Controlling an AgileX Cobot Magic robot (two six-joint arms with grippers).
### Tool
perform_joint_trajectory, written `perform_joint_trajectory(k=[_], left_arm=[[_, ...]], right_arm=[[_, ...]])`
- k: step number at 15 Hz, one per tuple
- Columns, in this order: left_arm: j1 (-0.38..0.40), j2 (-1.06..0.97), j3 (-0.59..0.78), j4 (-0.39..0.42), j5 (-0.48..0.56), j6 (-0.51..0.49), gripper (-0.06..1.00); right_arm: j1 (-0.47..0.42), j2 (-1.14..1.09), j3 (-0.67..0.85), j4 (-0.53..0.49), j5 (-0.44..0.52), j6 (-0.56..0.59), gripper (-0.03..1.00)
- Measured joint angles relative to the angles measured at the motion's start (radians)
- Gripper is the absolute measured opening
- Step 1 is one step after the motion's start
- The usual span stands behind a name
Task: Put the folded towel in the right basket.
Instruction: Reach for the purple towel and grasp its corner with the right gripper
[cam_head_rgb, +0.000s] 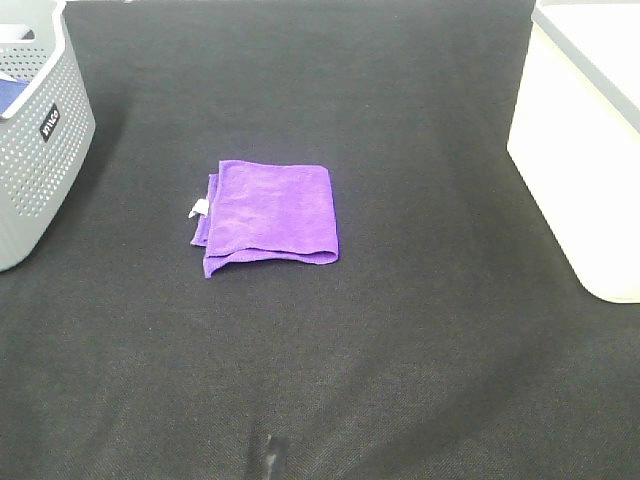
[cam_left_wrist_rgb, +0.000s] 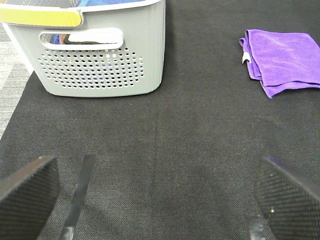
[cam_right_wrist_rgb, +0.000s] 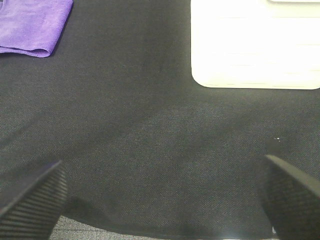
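A folded purple towel (cam_head_rgb: 268, 215) with a small white tag lies flat on the black mat, left of centre. It also shows in the left wrist view (cam_left_wrist_rgb: 282, 60) and, in part, in the right wrist view (cam_right_wrist_rgb: 32, 25). The right basket (cam_head_rgb: 585, 140) is white and stands at the right edge; its wall shows in the right wrist view (cam_right_wrist_rgb: 255, 45). My left gripper (cam_left_wrist_rgb: 157, 200) is open and empty, well short of the towel. My right gripper (cam_right_wrist_rgb: 162, 200) is open and empty, between the towel and the white basket. Neither arm shows in the exterior high view.
A grey perforated basket (cam_head_rgb: 35, 130) stands at the far left, holding folded cloth; it shows in the left wrist view (cam_left_wrist_rgb: 95, 55). The black mat (cam_head_rgb: 400, 350) covers the table. Its near edge shows in the right wrist view.
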Motion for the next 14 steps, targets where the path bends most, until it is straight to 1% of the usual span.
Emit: perform_joint_trajectory(k=[14], left_arm=[[0.0, 0.0, 0.0, 0.0, 0.0, 0.0, 0.99]], right_arm=[[0.0, 0.0, 0.0, 0.0, -0.001, 0.014, 0.98]])
